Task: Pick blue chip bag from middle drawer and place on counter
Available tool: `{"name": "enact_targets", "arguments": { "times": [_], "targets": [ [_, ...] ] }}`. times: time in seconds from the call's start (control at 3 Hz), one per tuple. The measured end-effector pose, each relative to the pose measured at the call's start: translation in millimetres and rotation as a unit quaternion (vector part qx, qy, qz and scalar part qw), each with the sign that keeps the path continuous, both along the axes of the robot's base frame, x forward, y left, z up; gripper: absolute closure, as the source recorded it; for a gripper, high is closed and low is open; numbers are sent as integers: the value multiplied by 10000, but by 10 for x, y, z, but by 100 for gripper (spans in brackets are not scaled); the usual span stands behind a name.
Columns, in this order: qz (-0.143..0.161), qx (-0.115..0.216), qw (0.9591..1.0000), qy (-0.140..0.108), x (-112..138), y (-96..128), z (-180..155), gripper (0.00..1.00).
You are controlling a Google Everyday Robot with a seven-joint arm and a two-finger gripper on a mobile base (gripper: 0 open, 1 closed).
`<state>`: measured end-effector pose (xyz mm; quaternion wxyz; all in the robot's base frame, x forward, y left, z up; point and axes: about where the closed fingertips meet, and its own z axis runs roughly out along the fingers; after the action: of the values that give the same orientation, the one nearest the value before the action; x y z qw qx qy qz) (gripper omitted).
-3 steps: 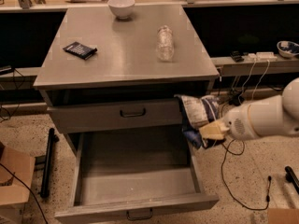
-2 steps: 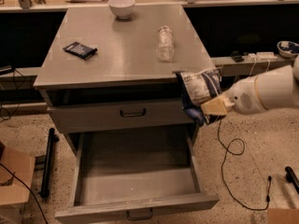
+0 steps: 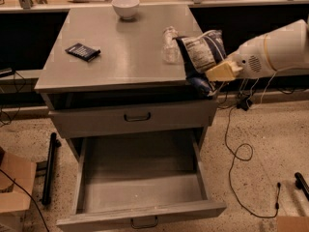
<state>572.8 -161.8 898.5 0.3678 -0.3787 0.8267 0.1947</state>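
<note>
The blue chip bag (image 3: pixel 202 52), dark blue and white foil, hangs in the air over the right edge of the counter (image 3: pixel 120 57), next to the clear plastic bottle (image 3: pixel 169 44). My gripper (image 3: pixel 218 73) reaches in from the right on its white arm and is shut on the bag's right lower side. The middle drawer (image 3: pixel 140 180) is pulled out below, its grey floor bare, with a small dark handle on its low front panel.
A black snack bar lies at the counter's left and a white bowl (image 3: pixel 125 6) at its back. A taller-fronted drawer (image 3: pixel 135 117) above the open one is closed. Cables (image 3: pixel 239 151) lie on the floor at the right, a cardboard box (image 3: pixel 14 185) at the left.
My gripper has lifted the blue chip bag up and a little left, from beside the upper drawer front to the height of the counter's right edge.
</note>
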Motion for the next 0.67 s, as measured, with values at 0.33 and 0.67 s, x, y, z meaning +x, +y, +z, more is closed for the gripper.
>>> {"name": "enact_targets", "arguments": {
  "times": [0.33,0.67],
  "targets": [
    [2,1,10000,-72,26,9,73,100],
    [42,-149,9995,-261,73,80,222,100]
  ]
}}
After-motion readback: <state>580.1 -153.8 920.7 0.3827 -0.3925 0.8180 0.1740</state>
